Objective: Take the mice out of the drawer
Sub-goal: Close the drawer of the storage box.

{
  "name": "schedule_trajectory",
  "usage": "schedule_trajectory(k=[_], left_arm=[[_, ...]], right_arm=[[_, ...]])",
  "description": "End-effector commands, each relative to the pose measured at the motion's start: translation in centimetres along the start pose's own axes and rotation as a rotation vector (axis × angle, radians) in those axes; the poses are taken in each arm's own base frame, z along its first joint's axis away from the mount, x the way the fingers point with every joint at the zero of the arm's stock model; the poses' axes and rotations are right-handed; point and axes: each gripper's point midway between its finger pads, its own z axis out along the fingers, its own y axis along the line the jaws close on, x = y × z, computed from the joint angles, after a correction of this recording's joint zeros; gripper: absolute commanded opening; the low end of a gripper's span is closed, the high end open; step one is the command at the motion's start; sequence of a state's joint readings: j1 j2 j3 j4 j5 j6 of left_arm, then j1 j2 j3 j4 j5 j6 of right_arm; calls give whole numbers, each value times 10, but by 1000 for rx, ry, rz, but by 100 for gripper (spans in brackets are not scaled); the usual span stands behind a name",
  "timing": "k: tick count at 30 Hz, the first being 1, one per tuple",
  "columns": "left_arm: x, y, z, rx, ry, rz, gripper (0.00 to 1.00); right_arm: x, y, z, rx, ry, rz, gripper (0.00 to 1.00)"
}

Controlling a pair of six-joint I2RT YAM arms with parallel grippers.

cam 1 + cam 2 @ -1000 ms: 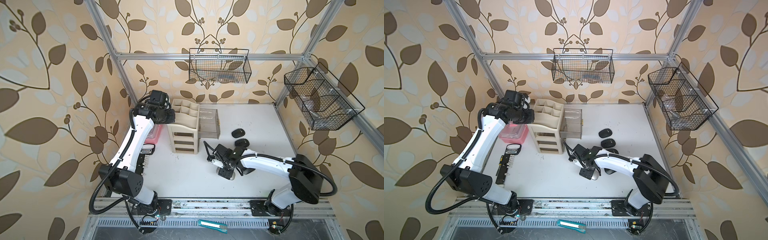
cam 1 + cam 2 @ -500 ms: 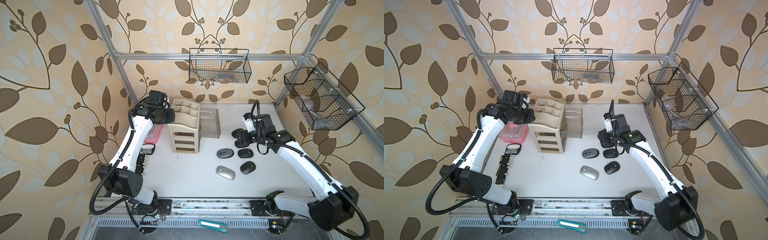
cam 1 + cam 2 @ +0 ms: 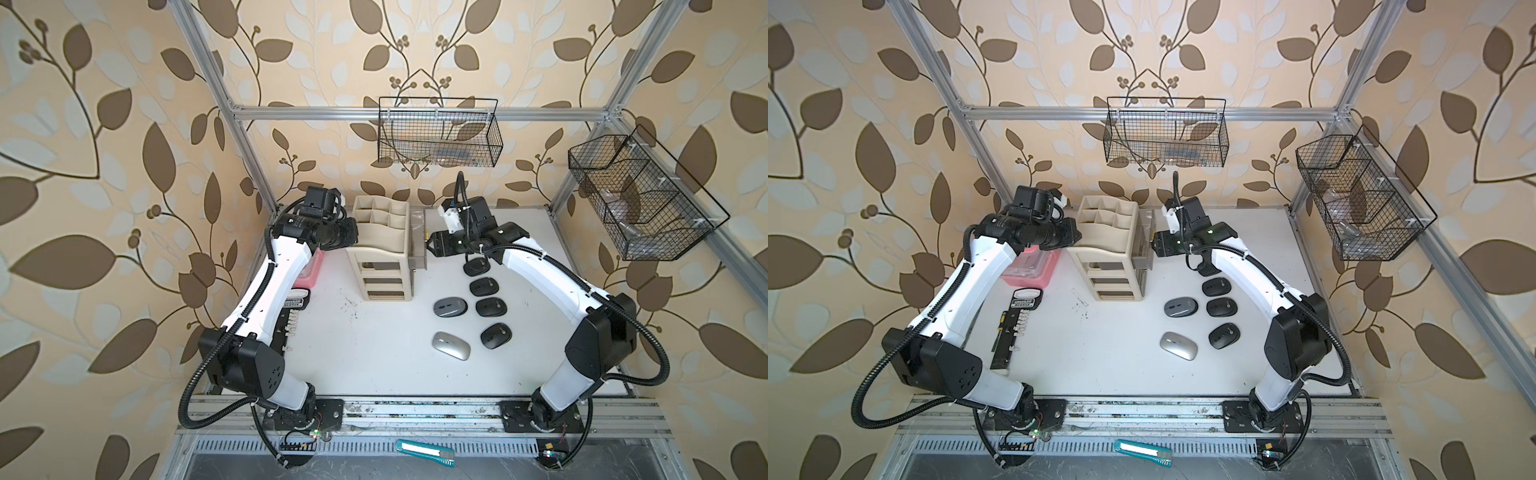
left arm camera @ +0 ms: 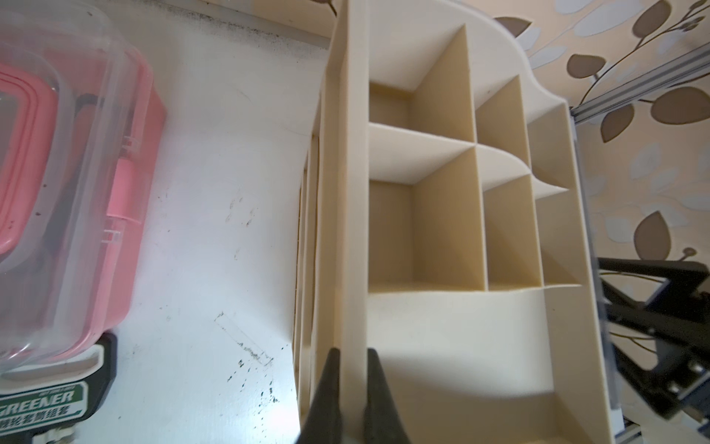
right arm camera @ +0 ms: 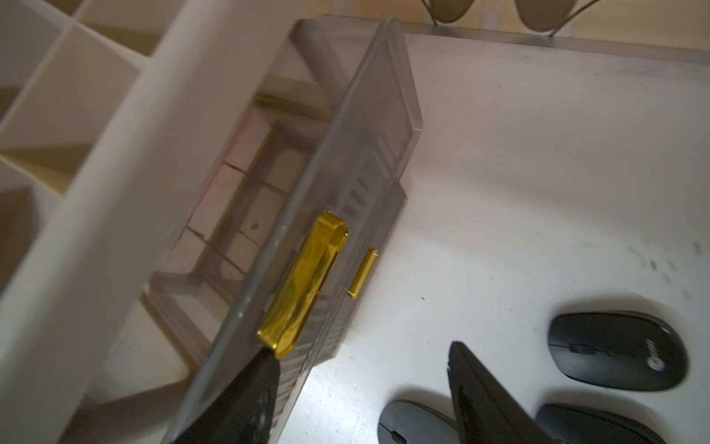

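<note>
Six oval mice (image 3: pixel 484 286) lie on the white table (image 3: pixel 374 353), outside the drawer (image 5: pixel 365 115). The right arm hides part of the rearmost mouse (image 3: pixel 473 268). The right gripper (image 5: pixel 365 396) is blurred and cut off, its jaws apart and one finger (image 5: pixel 246 399) at the end of the glossy gold handle (image 5: pixel 303 284) on the smoky, ribbed plastic drawer. The left gripper (image 4: pixel 351 399) pinches the matte beige organizer (image 4: pixel 442 346) by its wall.

"GREENER" is printed in white on the green label (image 4: pixel 38 403) of a black tool set (image 4: pixel 106 365); the smaller characters beneath cannot be read.
</note>
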State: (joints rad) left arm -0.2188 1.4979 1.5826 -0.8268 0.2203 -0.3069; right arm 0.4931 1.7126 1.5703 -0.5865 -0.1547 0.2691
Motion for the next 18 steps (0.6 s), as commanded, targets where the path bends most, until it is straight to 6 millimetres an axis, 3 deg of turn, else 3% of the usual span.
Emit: schedule_trajectory(k=[1, 4, 7, 8, 12, 13, 16, 18], left_arm=[[16, -44, 6, 161, 66, -7, 0], [17, -45, 12, 142, 75, -3, 0], [11, -42, 7, 107, 48, -7, 0], [9, -42, 3, 102, 33, -3, 6], [-3, -47, -9, 113, -18, 14, 52], [-6, -49, -13, 114, -28, 20, 58], [-21, -51, -35, 101, -98, 31, 82], [-29, -48, -63, 92, -175, 33, 99]], right_arm=[[-1, 17, 16, -73, 17, -11, 71], [1, 21, 19, -109, 14, -16, 71], [6, 0, 4, -68, -10, 40, 71], [6, -7, -4, -81, -33, 65, 71], [9, -39, -42, -51, -126, 127, 73], [11, -48, -51, -19, -146, 130, 74], [24, -95, -78, 180, -197, 162, 78], [36, -133, -104, 357, -256, 189, 81]])
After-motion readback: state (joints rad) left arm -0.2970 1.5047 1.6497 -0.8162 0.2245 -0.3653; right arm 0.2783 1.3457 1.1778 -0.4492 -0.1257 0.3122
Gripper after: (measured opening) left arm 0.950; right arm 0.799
